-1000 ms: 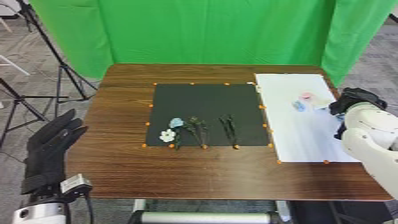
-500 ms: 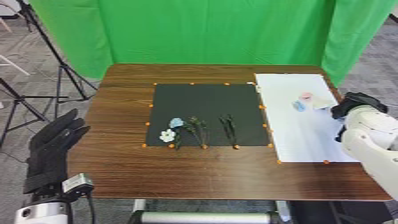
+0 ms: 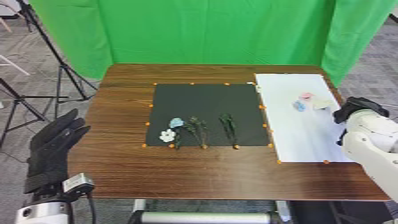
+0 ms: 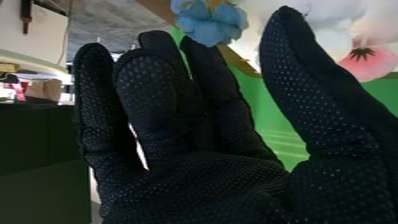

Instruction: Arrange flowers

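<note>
1. Five flower heads lie on the table in the head view: two on the matte black square mat [image 3: 187, 102], three on the long white sheet [image 3: 306, 142].
2. On the mat, a pale-blue bloom [image 3: 176, 122] sits just beyond a white, open-petalled bloom [image 3: 167, 135]; dark-green leafy stems [image 3: 199, 131] lie beside them, and a slim green sprig [image 3: 228, 126] farther right.
3. On the sheet, one pink head [image 3: 306, 95], one light-blue head [image 3: 298, 106] and one cream head [image 3: 321, 104] cluster together.
4. The right hand [image 3: 357, 106] is at the sheet's right edge, near them, open, thumb well apart from the fingers, gripping nothing.
5. The left hand [image 3: 51, 152] is open and holding nothing, beside the table's left edge.
6. Brown wood separates the mat from the front edge of the wooden table [image 3: 178, 175]; mat and sheet lie close together.
</note>
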You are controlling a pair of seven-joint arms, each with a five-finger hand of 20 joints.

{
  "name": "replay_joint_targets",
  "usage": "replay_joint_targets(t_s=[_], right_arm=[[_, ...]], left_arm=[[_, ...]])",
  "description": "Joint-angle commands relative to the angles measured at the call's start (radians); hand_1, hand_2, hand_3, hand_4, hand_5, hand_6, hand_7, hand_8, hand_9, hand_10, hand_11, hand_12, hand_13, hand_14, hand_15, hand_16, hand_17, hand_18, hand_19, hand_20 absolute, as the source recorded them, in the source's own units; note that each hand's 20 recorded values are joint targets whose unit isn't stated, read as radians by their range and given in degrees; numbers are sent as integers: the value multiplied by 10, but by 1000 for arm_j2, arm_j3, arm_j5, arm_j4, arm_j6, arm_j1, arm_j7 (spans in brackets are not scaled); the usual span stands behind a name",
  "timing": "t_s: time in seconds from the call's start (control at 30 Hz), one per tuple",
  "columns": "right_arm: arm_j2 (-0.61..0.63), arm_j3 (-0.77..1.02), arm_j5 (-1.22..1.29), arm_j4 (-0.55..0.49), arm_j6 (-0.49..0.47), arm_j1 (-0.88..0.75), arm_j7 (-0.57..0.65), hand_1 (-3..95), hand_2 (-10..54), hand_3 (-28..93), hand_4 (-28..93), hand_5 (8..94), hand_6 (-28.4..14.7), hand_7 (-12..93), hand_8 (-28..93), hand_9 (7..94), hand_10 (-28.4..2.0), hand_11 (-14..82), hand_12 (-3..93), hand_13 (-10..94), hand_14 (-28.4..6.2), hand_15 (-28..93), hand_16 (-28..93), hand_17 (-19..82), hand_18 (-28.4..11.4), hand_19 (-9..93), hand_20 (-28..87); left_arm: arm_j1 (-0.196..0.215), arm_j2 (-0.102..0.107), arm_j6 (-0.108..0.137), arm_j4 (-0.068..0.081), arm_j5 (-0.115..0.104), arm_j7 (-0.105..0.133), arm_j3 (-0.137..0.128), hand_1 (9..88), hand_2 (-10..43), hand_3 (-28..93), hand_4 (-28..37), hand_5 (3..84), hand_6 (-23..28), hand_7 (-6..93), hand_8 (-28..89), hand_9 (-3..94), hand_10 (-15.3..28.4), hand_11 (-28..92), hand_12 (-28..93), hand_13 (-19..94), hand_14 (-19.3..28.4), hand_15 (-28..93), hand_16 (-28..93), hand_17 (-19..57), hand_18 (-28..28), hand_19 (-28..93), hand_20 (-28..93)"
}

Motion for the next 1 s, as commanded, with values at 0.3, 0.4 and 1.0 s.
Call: replay_joint_targets(t_s=[0.3,0.4,1.0], right_arm=[[-22,-41,-29,22,11,-6,1,408,-58,820,-267,576,-75,226,-117,611,-173,258,161,656,-91,800,152,350,-213,932,-42],[-15,-71,-40,28,33,6,16,436,-61,813,-273,596,-60,243,-121,647,-159,279,163,670,-85,795,157,356,-209,932,-45],[55,-241,-159,53,259,64,36,591,-89,750,-283,729,-12,354,21,861,-66,157,357,791,-40,766,205,426,-173,932,-1]], left_arm=[[-5,-14,-13,6,11,-12,-1,273,37,830,-184,387,100,167,-111,325,190,372,63,227,259,632,-171,-106,207,564,36],[-6,-18,-17,6,19,-17,-3,274,38,830,-184,387,100,168,-111,325,190,372,63,228,259,632,-172,-106,207,563,37],[-1,-1,-6,6,2,-3,4,272,39,830,-181,386,100,168,-112,324,189,373,63,227,257,632,-172,-106,207,562,38]])
